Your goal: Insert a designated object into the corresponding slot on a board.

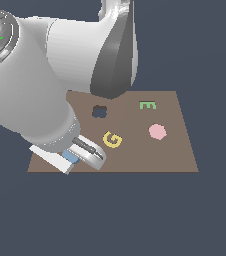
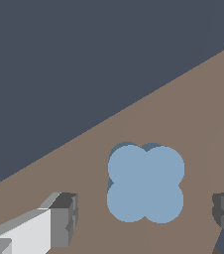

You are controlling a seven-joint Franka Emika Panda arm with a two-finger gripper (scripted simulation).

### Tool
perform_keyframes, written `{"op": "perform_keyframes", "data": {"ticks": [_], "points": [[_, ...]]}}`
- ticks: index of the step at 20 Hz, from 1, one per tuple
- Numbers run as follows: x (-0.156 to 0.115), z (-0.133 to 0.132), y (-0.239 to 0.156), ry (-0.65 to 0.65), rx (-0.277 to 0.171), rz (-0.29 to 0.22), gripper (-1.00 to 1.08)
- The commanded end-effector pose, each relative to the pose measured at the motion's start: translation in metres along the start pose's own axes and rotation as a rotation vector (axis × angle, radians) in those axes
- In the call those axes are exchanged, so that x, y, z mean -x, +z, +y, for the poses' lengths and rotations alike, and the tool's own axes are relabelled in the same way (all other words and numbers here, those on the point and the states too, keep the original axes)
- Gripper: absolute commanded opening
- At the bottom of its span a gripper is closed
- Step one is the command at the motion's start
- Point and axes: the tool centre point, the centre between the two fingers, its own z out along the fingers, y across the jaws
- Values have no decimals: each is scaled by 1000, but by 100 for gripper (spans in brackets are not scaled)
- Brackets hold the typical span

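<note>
Lying flat on a dark grey-blue floor, the brown board [image 1: 180, 150] is seen at the middle of the exterior view. Near its middle are a yellow G [image 1: 112, 140], a pink piece [image 1: 157, 131], a green E [image 1: 147, 105] and the dark slot [image 1: 100, 112]. The board's upper left corner is hidden by the big grey arm [image 1: 35, 85]. At the lower left the blue piece [image 2: 145, 182] is seen flat between the gripper [image 2: 146, 218] fingers, which are spread apart and not touching it.
</note>
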Motion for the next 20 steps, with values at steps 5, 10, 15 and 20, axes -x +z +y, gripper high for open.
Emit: {"op": "perform_keyframes", "data": {"ticks": [5,10,15,20], "points": [[-8,2,7,34,-2,0,100],[-8,3,9,33,-1,-1,100],[-8,3,23,35,-2,0,100],[-8,2,27,35,-2,0,-100]]}}
